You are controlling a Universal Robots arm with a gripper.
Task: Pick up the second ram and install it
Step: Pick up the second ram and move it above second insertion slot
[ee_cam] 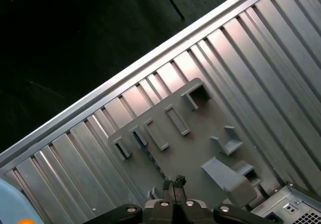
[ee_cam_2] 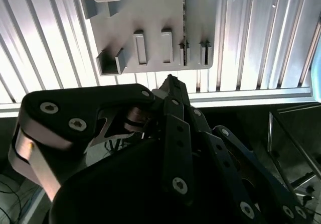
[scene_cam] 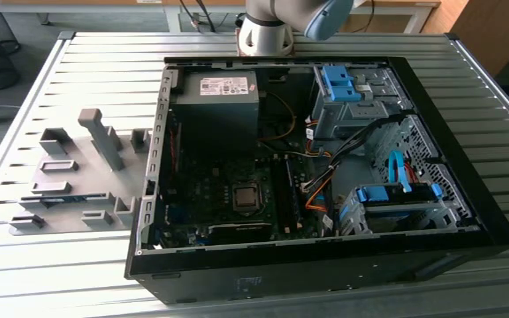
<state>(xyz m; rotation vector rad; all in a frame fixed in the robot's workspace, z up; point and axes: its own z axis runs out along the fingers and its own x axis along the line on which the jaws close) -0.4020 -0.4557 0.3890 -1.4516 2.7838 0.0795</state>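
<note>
Fingers (ee_cam: 170, 188) seemingly pressed together, empty, above the grey fixture (ee_cam: 200, 128).

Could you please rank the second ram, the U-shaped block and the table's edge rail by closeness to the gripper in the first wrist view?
1. second ram: in the grey fixture plate, just ahead of the gripper.
2. U-shaped block: at the plate's far corner.
3. table's edge rail: beyond the plate, by the dark floor.

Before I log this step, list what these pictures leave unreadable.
1. Second ram: exterior view, a thin sliver between grey fixture blocks; chips and sticker too small.
2. Arm: cut off by exterior view's top edge.
3. Motherboard slots: too dark to tell whether filled.
</note>
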